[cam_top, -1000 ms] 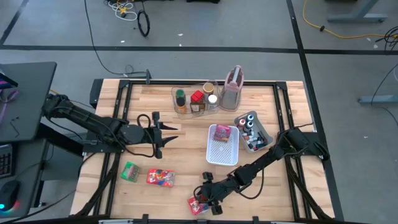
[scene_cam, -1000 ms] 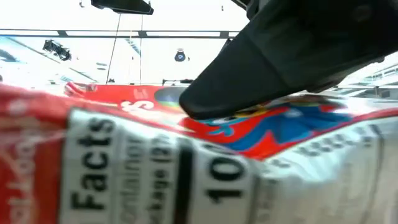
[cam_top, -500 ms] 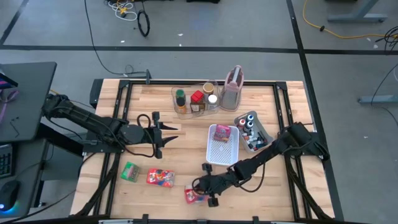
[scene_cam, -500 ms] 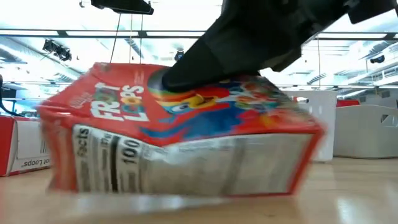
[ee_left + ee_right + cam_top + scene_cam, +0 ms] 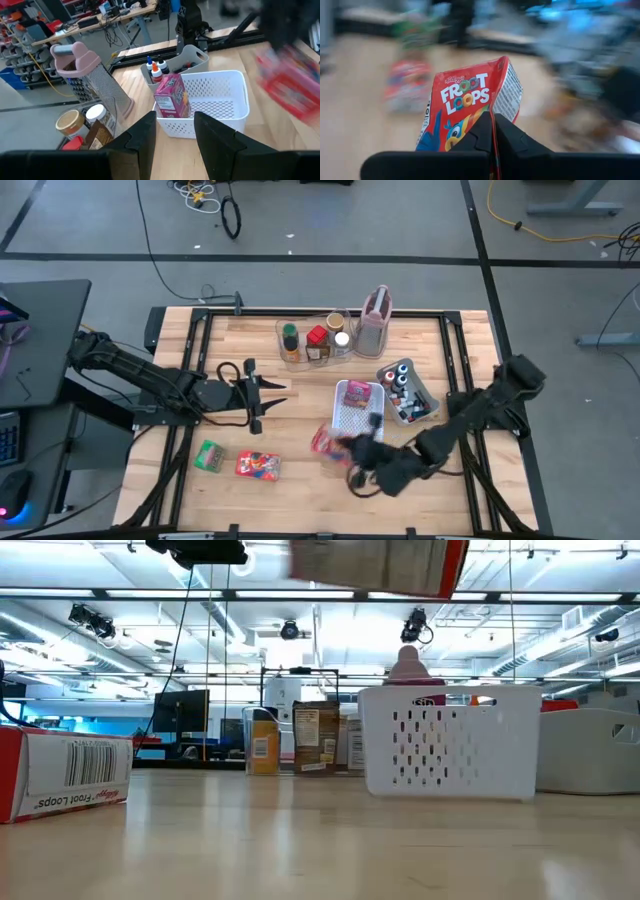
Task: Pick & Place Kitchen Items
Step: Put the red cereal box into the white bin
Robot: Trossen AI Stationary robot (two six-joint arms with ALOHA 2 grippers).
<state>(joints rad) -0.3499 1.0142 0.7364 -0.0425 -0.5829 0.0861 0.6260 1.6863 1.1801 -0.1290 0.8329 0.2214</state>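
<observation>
My right gripper [image 5: 352,452] is shut on a red Froot Loops packet [image 5: 470,105], held in the air just in front of the white mesh basket [image 5: 358,408]. The low view shows the table scene, with only an edge of the packet at the top, high above the table. A pink packet [image 5: 172,97] stands in the basket. A green packet [image 5: 209,455] and another red packet [image 5: 258,466] lie flat at the near left. My left gripper [image 5: 262,395] hovers open at the table's left, pointing toward the basket. My right gripper pinches the red packet between its two fingers at the end nearest them [image 5: 493,125], where the printed front meets the side panel. The packet sticks out beyond the fingertips, creased at the grip. It hangs clear of the table.
A clear bin [image 5: 315,340] with spice jars and a box grater with a pink handle stand at the far middle. A grey tray [image 5: 405,390] of small bottles sits right of the basket. Bare wood lies along the near edge and the right side.
My right gripper has lifted the red packet off the table near the front edge. It carried the packet up and toward the far edge, close to the white basket, tipping its wrist up on the way. The packet went from lying flat, to tilted, to clear of the table.
</observation>
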